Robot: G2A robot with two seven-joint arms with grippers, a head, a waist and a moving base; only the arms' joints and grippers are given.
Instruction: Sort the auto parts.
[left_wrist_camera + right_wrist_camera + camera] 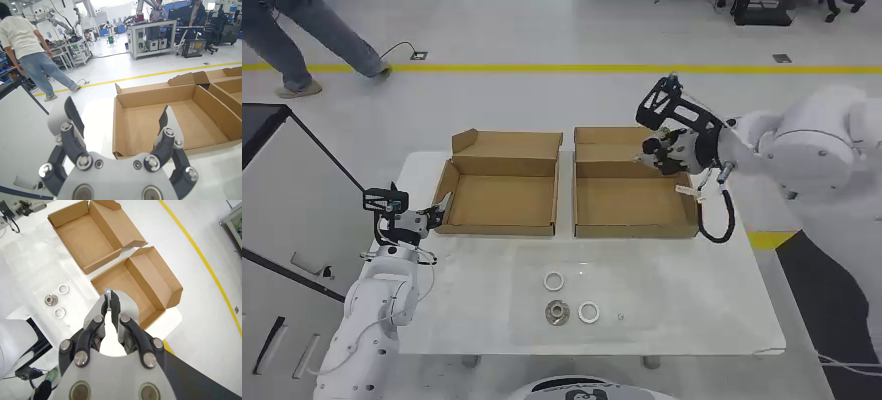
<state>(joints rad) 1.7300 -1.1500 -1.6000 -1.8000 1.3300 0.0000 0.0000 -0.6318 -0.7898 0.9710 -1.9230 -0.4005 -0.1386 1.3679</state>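
Note:
My right gripper [108, 294] is shut on a silver bolt [108, 299], held high over the right cardboard box [634, 200], near its back edge [143, 275]. In the top view the right gripper [654, 152] hangs above that box's far side. The left cardboard box [500, 195] [170, 121] is bare inside. My left gripper [121, 113] stands open with nothing between its fingers, at the table's left edge beside the left box [442, 210]. Two white rings [554, 281] [589, 312] and a metal flanged bushing [556, 311] lie on the white table [482, 300] in front of the boxes.
A tiny silver part [620, 317] lies right of the rings. A grey cabinet [19, 123] stands left of the table. A yellow floor line [542, 68] runs behind the boxes.

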